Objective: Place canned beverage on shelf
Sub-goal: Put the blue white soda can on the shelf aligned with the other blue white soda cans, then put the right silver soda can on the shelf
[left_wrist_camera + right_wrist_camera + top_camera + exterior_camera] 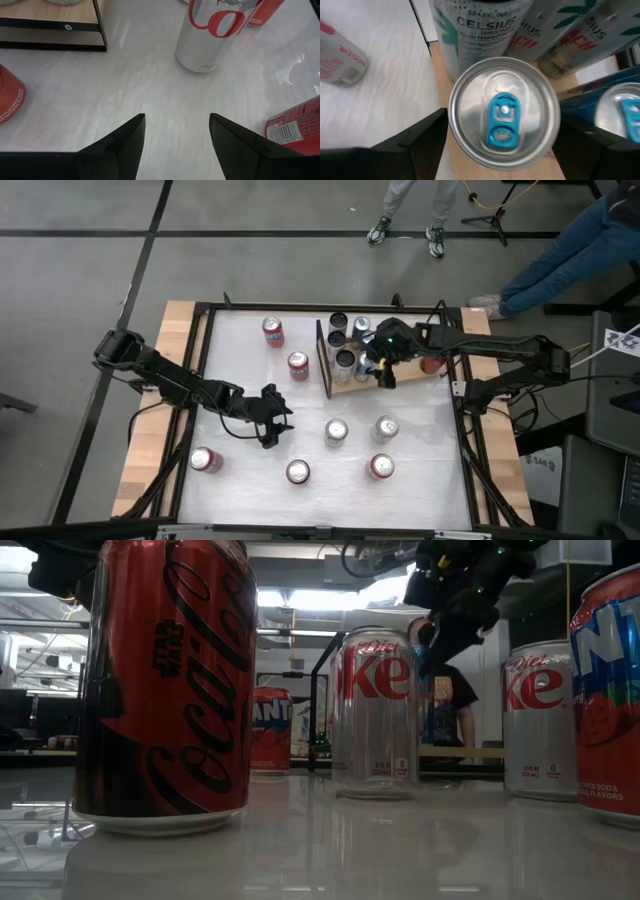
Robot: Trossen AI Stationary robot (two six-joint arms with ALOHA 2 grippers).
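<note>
The left gripper [270, 418] hovers low over the bare middle-left of the white table [240, 370], arm stretched in from the left edge. Its fingers [125, 145] stand apart with nothing between them. A silver Diet Coke can [212, 30] stands just ahead of it, with red cans to either side.

The right gripper [383, 365] reaches in from the right edge and sits directly above the shelf [400, 387]. Its fingers [420, 145] stand apart on either side of a blue-tabbed can [504, 112], which stands upright on the wooden board. Whether the fingers touch the can cannot be told.

The shelf lies at the table's far right, its black frame [322, 358] upright at the left end. Several cans stand clustered on it, including Celsius cans [480, 30] just beyond the blue-tabbed one.

Seven cans stand loose on the table, well apart from one another.
</note>
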